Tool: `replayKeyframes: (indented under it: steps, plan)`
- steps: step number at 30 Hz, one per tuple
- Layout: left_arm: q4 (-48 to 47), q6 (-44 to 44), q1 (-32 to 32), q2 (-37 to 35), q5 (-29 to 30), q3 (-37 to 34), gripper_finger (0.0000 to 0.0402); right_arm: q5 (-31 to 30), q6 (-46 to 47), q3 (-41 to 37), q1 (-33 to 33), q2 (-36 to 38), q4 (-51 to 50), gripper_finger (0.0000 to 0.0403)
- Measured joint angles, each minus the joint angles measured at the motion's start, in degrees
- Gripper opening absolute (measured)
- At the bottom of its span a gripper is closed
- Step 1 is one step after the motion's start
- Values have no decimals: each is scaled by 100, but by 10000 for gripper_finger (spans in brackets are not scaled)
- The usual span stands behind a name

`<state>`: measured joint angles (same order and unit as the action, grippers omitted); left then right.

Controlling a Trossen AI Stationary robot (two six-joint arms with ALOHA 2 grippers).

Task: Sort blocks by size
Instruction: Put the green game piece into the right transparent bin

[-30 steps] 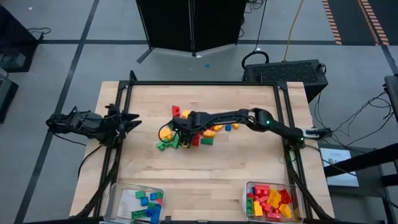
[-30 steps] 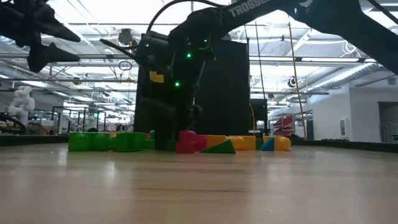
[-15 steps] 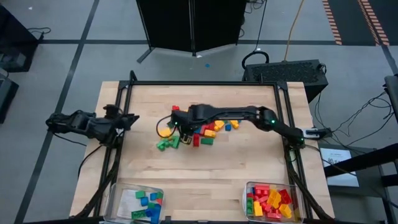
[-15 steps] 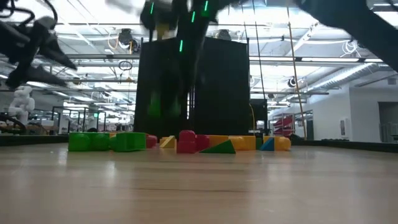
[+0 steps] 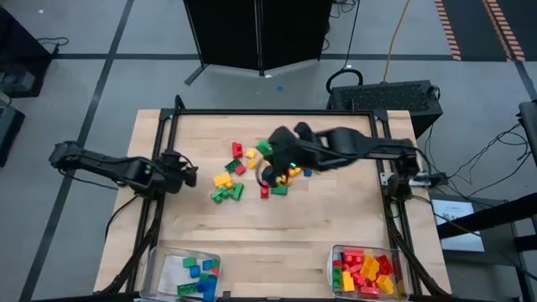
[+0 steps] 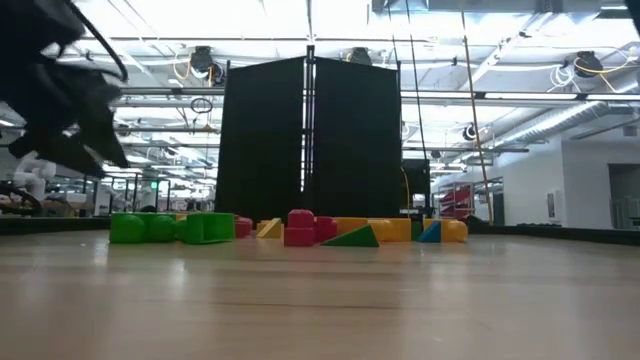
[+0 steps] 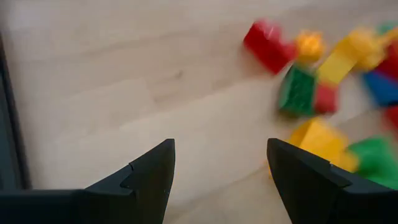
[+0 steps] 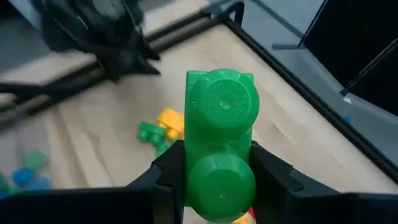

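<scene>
— Right gripper (image 8: 219, 180) is clamped on a green two-stud brick (image 8: 220, 137), up above the block pile (image 5: 252, 172) mid-table.

— And the left gripper (image 7: 217, 180)?

— Fingers spread wide, holding nothing, low just beside the pile's left edge. Bins at the near edge: red and yellow bricks (image 5: 366, 270) right, blue and green cubes (image 5: 200, 275) left.

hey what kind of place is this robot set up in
Probably a robotics lab or workshop in a large industrial hall. The low view shows a high ceiling with exposed pipes, shelving and a black partition behind the wooden table.
</scene>
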<state>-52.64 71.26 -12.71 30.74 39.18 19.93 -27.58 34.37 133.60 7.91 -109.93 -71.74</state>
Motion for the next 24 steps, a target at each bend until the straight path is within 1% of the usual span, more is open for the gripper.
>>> replayKeyframes:
  steps: [2, 6, 11, 16, 21, 24]
  plan:
    - [186, 2, 0, 413, -143, -88, 255, -306, 273, 0, 208, 180, 1, 109]
    - [843, 42, -7, 1193, -298, -240, 255, -609, 561, 9, 476, 351, -35, 109]
    - [2173, 40, -7, 2198, -353, -486, 255, -665, 829, -2, 712, 319, -31, 109]
    - [3217, 28, -32, 3277, -422, -525, 255, -687, 986, 2, 888, 332, 11, 109]
    - [4845, -459, -127, 4338, -324, -515, 255, -695, 1125, 2, 1064, 332, 23, 109]
    - [5539, -474, -166, 4884, -223, -419, 255, -678, 1152, 2, 1154, 330, -5, 109]
